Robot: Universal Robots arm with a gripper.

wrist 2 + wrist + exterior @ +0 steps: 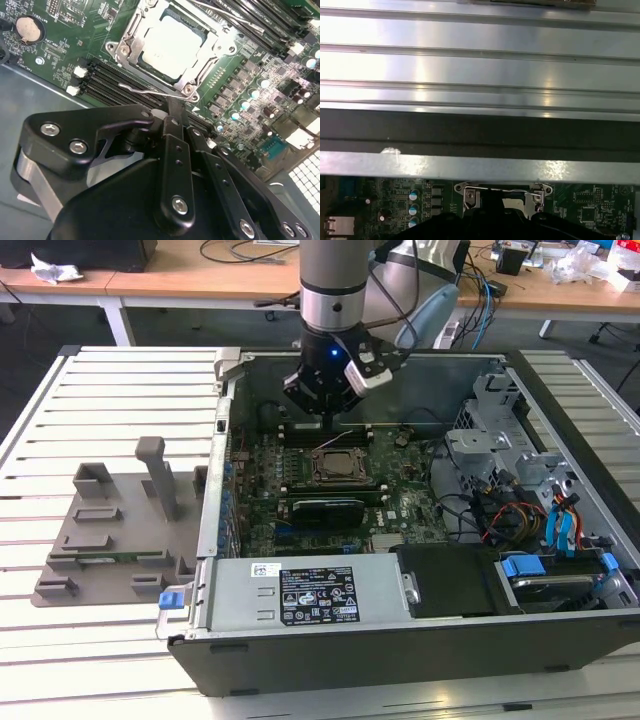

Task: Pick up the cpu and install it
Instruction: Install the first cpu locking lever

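Observation:
The cpu is a pale silver square lying flat inside the metal socket frame on the green motherboard. In the exterior view the socket is near the middle of the open computer case. My gripper hangs just above the board, past the socket's far edge, over the memory slots. In the second wrist view the gripper has its black fingers drawn together to a narrow tip with nothing between them. That tip is beside the socket's wire lever. The socket frame also peeks out in the first wrist view.
A grey fixture plate with blocks lies at the exterior view's left of the case. Inside the case are a power supply at the front, and a drive cage with cables at the right. Memory slots and capacitors flank the socket.

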